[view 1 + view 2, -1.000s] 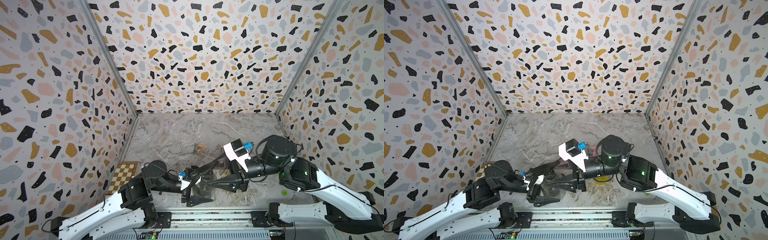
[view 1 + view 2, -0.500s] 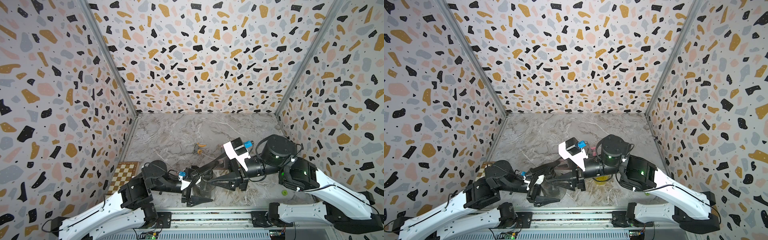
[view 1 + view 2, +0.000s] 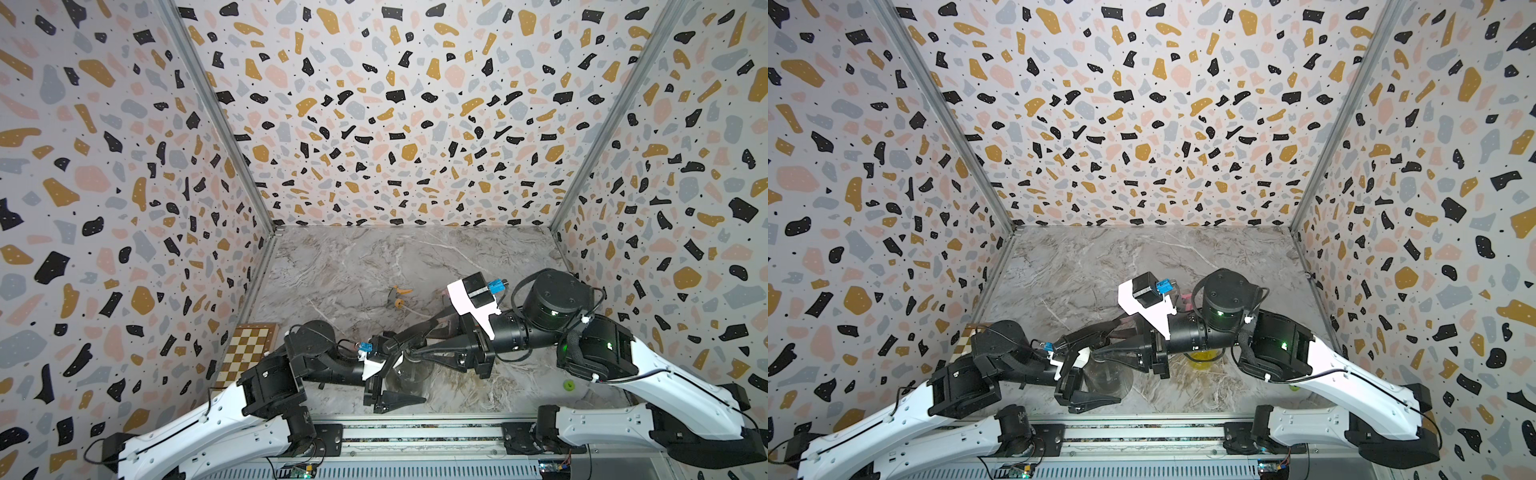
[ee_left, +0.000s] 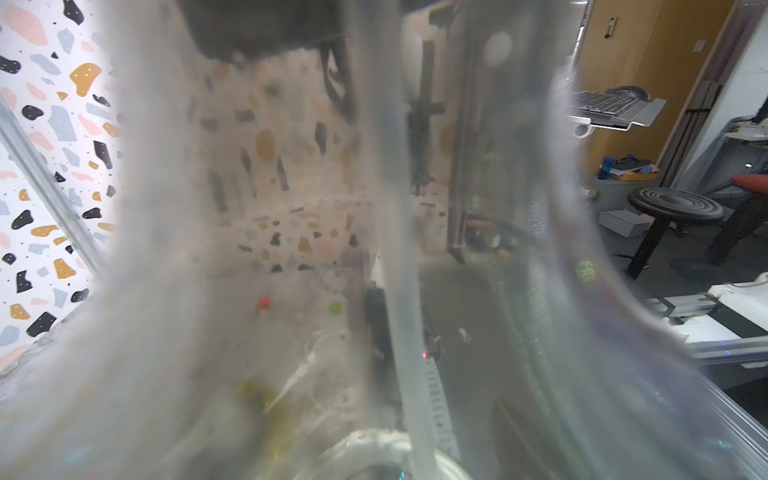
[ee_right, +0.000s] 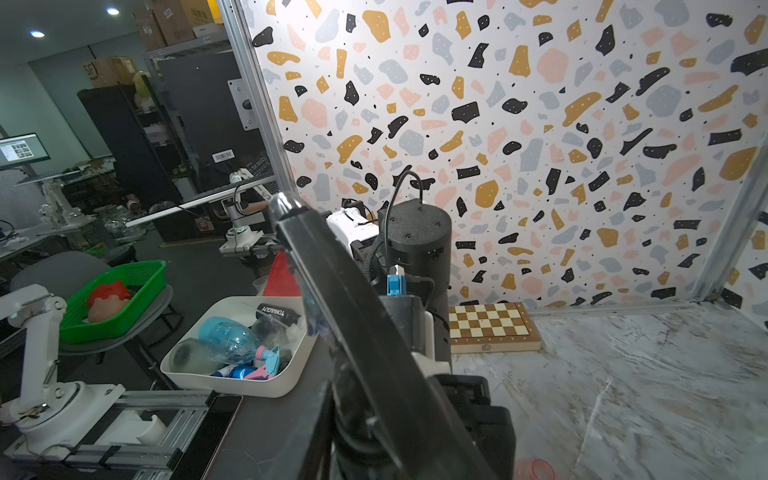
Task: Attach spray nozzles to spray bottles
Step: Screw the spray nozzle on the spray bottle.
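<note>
Near the front edge of the table (image 3: 374,266), the left gripper (image 3: 405,372) clamps the smoky grey bottle (image 3: 415,379), seemingly upright, with 1 dip tube (image 4: 399,270) inside. The right gripper (image 3: 404,349) reaches in level from the right at the neck, jaws narrow; I cannot tell if it grips.

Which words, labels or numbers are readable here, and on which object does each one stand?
"TONMGUY" (letters uncertain): black label in the white bin.
Barcode sticker on the dark panel: too small to read.
Monitor screen: too small.
Cardboard box print: blurred.
</note>
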Action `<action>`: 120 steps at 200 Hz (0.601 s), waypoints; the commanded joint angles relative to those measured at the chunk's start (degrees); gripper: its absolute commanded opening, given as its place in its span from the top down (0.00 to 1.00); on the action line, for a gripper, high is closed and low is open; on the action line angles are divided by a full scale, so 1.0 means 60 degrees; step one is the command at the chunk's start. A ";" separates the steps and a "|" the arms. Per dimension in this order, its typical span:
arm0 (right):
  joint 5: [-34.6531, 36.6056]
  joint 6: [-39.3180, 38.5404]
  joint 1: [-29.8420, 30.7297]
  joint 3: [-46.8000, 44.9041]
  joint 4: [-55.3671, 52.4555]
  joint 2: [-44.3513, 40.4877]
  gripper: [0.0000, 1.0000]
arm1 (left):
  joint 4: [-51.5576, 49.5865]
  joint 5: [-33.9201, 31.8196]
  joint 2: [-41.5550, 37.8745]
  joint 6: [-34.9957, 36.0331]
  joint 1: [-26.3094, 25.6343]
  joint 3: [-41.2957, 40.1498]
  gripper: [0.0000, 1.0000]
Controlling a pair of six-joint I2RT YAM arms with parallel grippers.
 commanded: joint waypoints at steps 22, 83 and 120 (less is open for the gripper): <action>0.1999 -0.0277 0.0898 -0.0157 -0.0726 0.0017 0.76 | 0.0841 -0.1344 -0.0043 -0.0139 0.0036 0.0629 1.00; 0.5686 0.1576 0.2098 -0.1116 -0.0460 0.0268 0.77 | 0.1766 -0.4160 0.0054 -0.0512 0.0036 0.0463 1.00; 0.8396 0.2415 0.3199 -0.0782 -0.0984 0.1083 0.78 | 0.1662 -0.4872 0.0365 -0.0555 0.0036 0.0506 1.00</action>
